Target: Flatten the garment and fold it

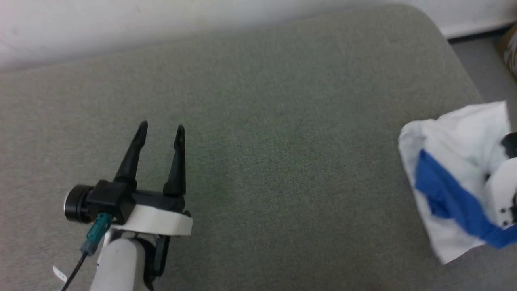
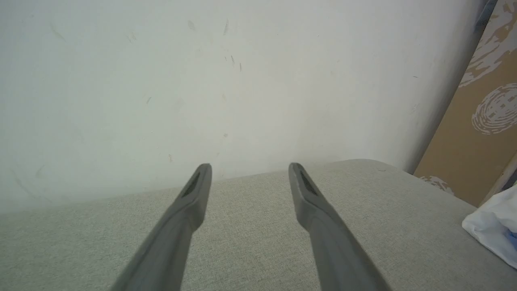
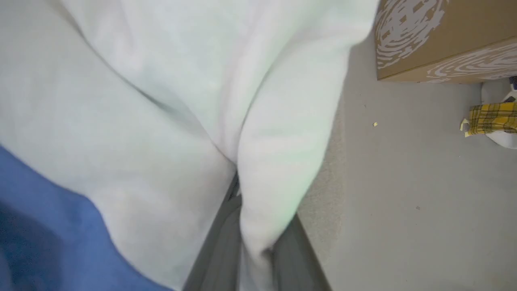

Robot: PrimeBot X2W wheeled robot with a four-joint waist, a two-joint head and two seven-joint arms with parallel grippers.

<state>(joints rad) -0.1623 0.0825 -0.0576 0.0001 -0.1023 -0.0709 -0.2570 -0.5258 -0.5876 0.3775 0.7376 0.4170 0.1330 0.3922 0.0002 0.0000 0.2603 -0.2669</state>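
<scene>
The garment is bunched at the right edge of the grey-green padded surface, white cloth with a bright blue band across it. In the right wrist view my right gripper is shut on a fold of its white cloth, which hides the fingertips; blue fabric lies at the lower left. My right wrist shows white against the bundle. My left gripper hovers open and empty over the surface at the lower left, far from the garment. In the left wrist view its fingers are spread, with the garment at the right edge.
A white wall runs along the far side of the surface. Past its rounded right end there is grey floor, a cardboard box and a yellow plaid item. The box also stands beside the wall.
</scene>
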